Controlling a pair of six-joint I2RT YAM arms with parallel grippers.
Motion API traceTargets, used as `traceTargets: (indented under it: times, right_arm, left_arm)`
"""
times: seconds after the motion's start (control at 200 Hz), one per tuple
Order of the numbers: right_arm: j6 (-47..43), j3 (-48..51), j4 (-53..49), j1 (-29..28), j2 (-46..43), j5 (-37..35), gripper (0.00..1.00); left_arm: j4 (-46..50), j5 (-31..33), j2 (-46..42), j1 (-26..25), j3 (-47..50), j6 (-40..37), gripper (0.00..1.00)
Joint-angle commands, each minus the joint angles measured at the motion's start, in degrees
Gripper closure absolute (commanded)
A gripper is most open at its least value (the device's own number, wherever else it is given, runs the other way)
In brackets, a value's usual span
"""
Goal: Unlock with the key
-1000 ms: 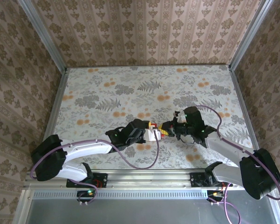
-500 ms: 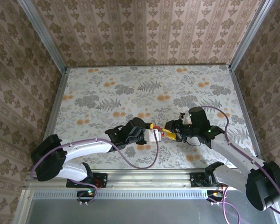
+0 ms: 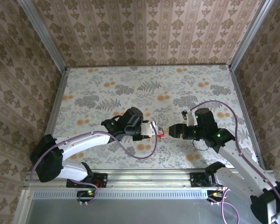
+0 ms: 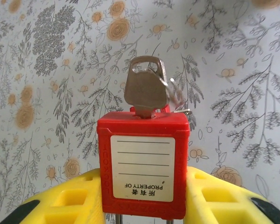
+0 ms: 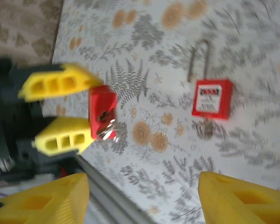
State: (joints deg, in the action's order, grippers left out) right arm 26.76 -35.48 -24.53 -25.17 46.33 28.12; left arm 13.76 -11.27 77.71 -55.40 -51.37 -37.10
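A red padlock [image 4: 143, 161] with a white label is held between the yellow fingers [image 4: 67, 200] of my left gripper [image 4: 143, 189], which is shut on its body. A silver key [image 4: 145, 91] with a ring stands in the keyhole at the lock's free end. From above, the left gripper [image 3: 148, 130] points right, with the key [image 3: 160, 133] sticking out toward my right gripper [image 3: 171, 131]. The right gripper [image 5: 142, 200] is open with nothing between its fingers, a short gap from the key [image 5: 107, 128] and the padlock [image 5: 101, 109].
In the right wrist view a second red padlock [image 5: 212, 98] with a steel shackle lies flat on the floral table [image 3: 130, 88]. The metal rail [image 3: 144, 173] runs along the near edge. Patterned walls close the table's other sides.
My right gripper has opened, let go of the key and drawn back to the right. The left gripper has kept the padlock in about the same place, key still in the lock.
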Motion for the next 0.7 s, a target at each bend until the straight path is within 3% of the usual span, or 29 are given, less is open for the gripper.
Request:
traceTargets:
  times: [0.0, 0.1, 0.32, 0.695]
  right_arm:
    - [-20.31, 1.65, 3.76, -7.87, -4.23, -9.14, 0.31]
    - [-28.68, 2.52, 6.75, -12.91, -4.08, -14.27, 0.3]
    - [-37.33, 0.33, 9.51, -17.19, 2.88, -20.52, 0.31]
    - [-47.28, 3.81, 17.82, -22.56, 2.93, -22.37, 0.41]
  left_arm:
    - [9.89, -8.64, -2.12, 1.49, -4.41, -1.38, 1.0]
    - [12.63, -10.47, -2.52, 2.3, -5.55, -2.18, 1.0]
    - [14.3, -12.47, -3.44, 2.58, -5.74, -3.28, 1.0]
    - [16.29, -14.63, -3.01, 2.61, -6.28, -3.77, 1.0]
